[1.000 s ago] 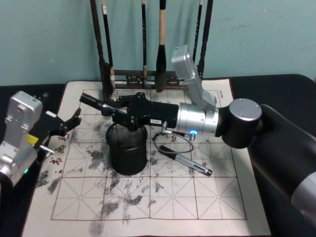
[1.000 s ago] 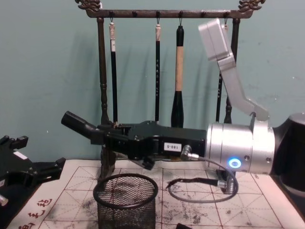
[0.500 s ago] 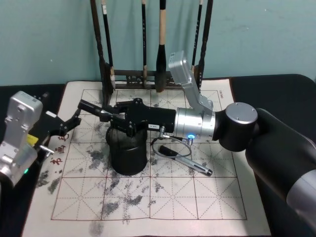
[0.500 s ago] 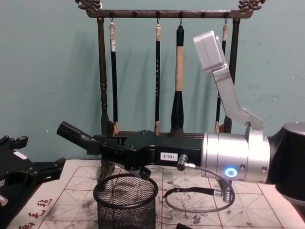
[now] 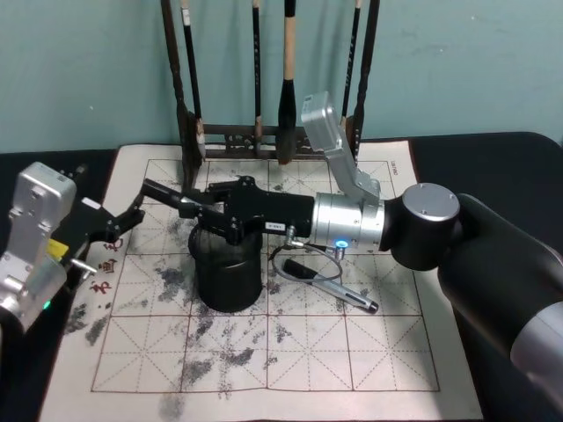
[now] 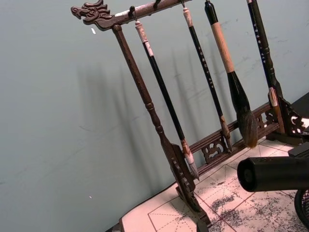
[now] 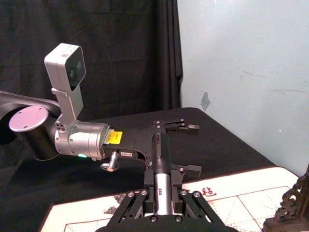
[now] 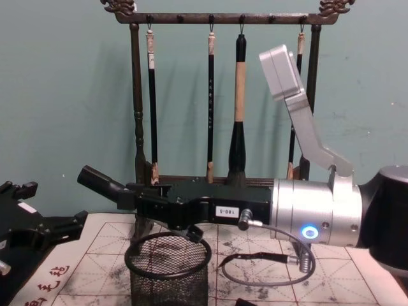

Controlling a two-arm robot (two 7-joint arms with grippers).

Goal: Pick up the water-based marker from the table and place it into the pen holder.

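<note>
teal wall [image 5: 457,61] behind; black curtain [image 7: 96,48].

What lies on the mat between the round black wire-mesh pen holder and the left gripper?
Head view: only stained white felt mat; the black-capped silver marker in the right gripper juts above it.

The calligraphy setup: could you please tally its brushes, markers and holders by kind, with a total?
Brushes: 4
Markers: 2
Mesh cup: 1
Brush rack: 1
Total: 8
</note>
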